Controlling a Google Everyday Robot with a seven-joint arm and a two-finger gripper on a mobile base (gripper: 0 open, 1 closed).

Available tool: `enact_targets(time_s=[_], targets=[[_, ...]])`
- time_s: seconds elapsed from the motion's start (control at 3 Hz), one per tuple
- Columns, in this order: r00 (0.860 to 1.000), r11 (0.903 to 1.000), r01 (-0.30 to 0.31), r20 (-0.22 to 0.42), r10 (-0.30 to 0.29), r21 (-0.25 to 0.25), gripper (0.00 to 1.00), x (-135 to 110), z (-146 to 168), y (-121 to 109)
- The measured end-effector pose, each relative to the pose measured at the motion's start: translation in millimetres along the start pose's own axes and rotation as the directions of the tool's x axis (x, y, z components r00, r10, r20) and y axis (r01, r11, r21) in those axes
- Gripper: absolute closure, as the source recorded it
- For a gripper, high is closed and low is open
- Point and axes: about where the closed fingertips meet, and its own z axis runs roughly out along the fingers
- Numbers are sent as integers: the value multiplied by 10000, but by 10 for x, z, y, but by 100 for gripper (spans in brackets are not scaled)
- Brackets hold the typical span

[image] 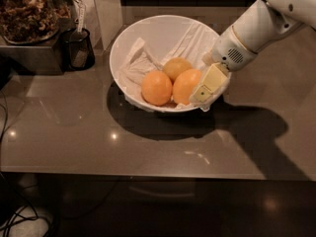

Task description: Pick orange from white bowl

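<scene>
Camera view: orange (185,84) against hand (201,94) in bowl (163,32)

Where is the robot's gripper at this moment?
In the camera view, the gripper sits at the white bowl's right inner edge, right beside the orange, the rightmost of three fruits.
</scene>
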Motion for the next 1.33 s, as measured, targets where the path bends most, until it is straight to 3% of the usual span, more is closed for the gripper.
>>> enact_targets(time_s=[1.0, 1.33], targets=[[10000, 9990, -52, -57, 50, -440, 6, -91, 151, 92], [10000, 9996, -22, -47, 21, -299, 16, -141, 236, 146]])
